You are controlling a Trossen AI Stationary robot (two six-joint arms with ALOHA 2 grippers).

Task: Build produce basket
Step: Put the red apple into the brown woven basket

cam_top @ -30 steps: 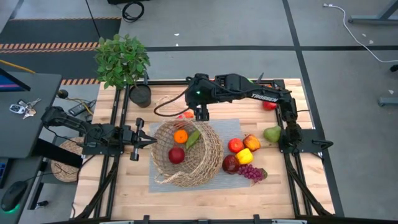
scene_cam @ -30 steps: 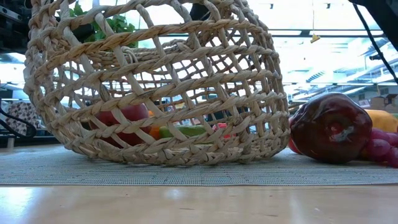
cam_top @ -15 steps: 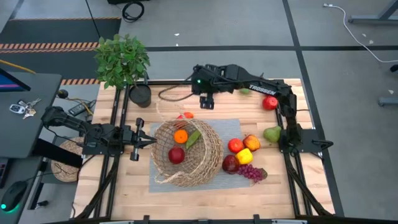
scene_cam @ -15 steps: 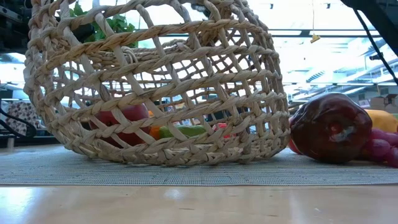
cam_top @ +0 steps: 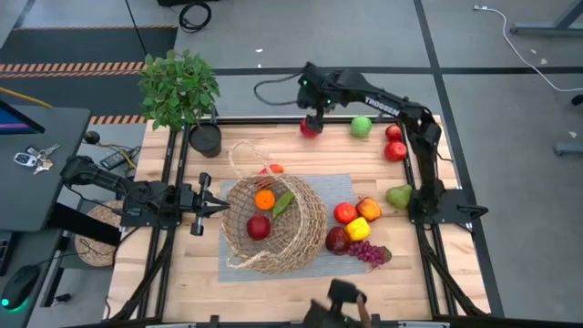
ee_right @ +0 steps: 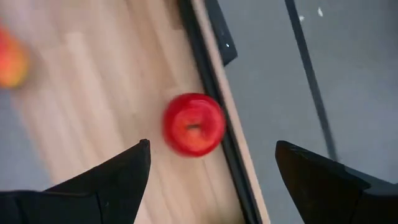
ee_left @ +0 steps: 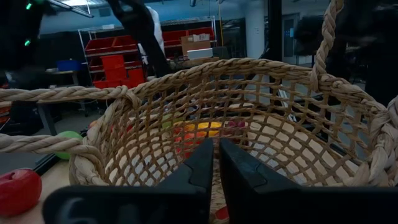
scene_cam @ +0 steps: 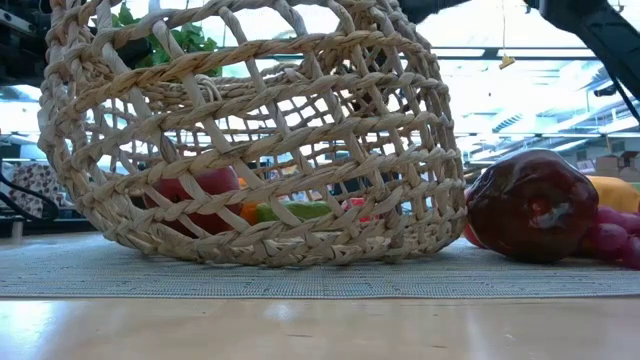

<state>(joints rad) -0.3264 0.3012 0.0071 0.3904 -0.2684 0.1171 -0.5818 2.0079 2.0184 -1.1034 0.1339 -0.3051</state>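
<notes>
Right gripper (cam_top: 311, 117) above a red apple (cam_top: 310, 128) at the high view's upper centre.
Its fingers are spread, holding nothing; the basket (cam_top: 273, 223) sits mid-frame; left gripper (cam_top: 219, 208), pressed together, beside it.

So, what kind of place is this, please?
Probably a robotics lab or workshop: shelving with red bins stands behind the basket, and the wooden table sits on a bare grey floor with loose cables.
</notes>
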